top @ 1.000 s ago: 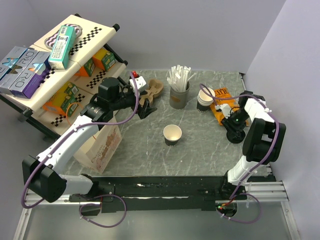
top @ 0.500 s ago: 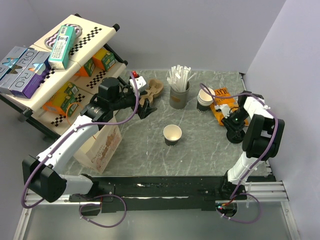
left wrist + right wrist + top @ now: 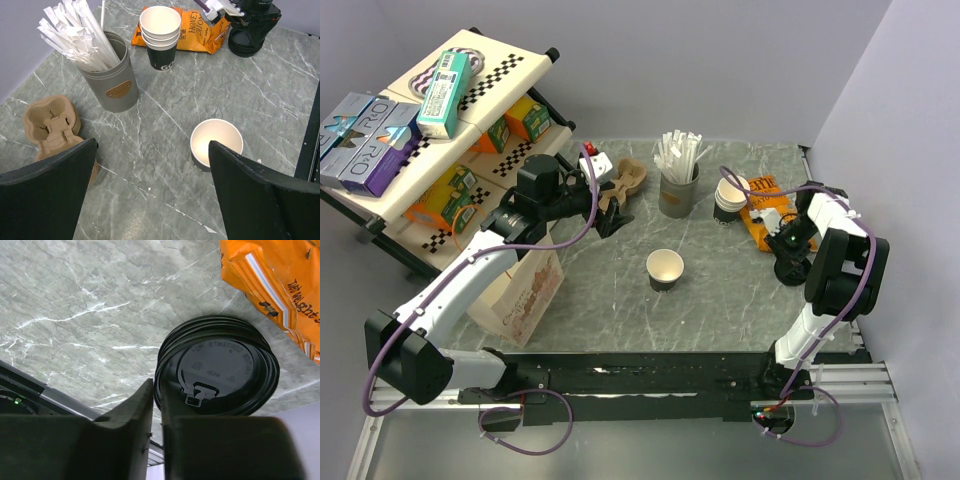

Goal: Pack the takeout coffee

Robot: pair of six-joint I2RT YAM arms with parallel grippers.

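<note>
The cup (image 3: 665,268) stands upright mid-table with no lid, dark outside and white inside. The left gripper (image 3: 152,146) gapes wide, apart from it. The right gripper (image 3: 157,390) is pinched narrow on the rim of the black lids (image 3: 220,367).

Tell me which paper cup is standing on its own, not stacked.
The dark paper cup with the white inside, lidless, mid-table. The other cups sit nested in one stack beside the orange snack bag, farther back.
</note>
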